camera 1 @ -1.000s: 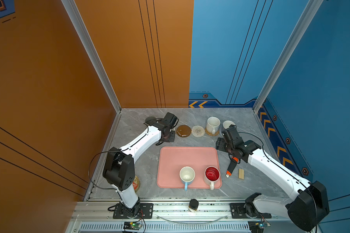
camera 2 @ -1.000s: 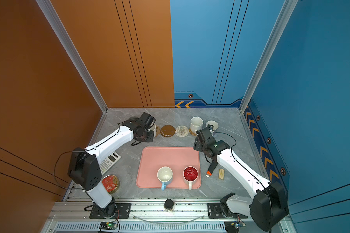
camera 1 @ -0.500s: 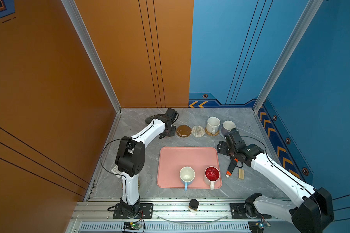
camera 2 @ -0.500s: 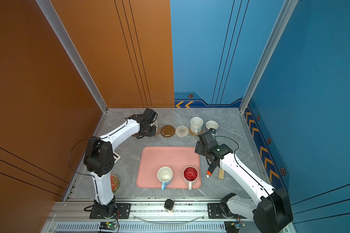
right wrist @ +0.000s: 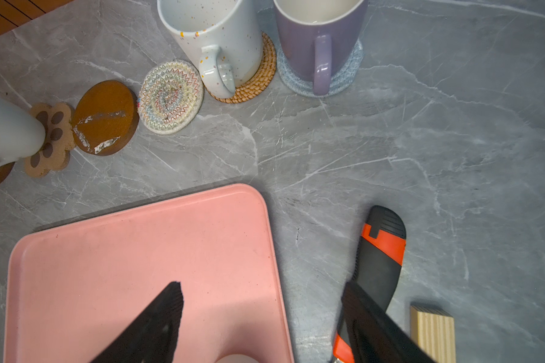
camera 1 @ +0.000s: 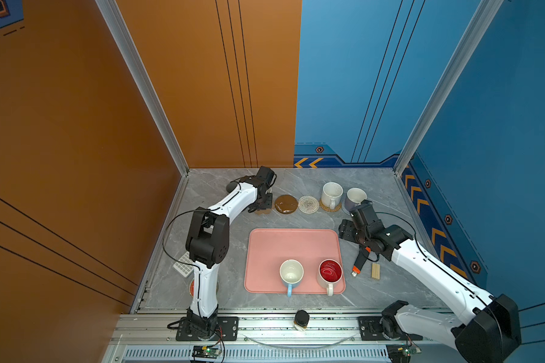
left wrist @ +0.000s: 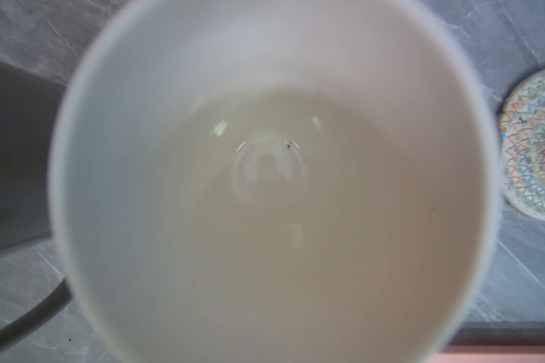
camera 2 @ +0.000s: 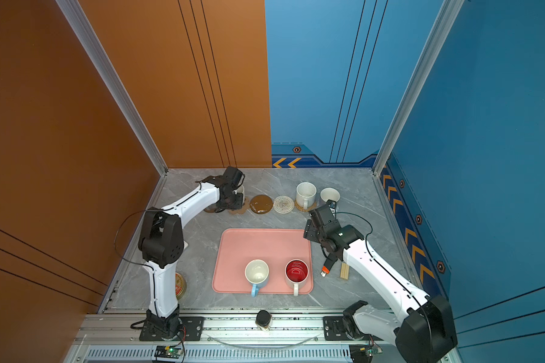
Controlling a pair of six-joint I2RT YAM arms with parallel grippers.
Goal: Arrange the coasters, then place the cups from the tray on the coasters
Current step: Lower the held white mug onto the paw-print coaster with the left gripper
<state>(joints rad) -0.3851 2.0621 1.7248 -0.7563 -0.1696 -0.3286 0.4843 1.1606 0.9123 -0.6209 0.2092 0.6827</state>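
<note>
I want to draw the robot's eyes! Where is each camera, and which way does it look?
Top views: high above the robot's edge of the table, looking down and forward; left arm and right arm show whole, tray between.
Left wrist: on the left arm, looking straight down into the white cup; no robot part shows.
Right wrist: on the right arm, looking past the open right gripper, over the tray, at the lavender cup.
Shared: the woven coaster shows in all views.
</note>
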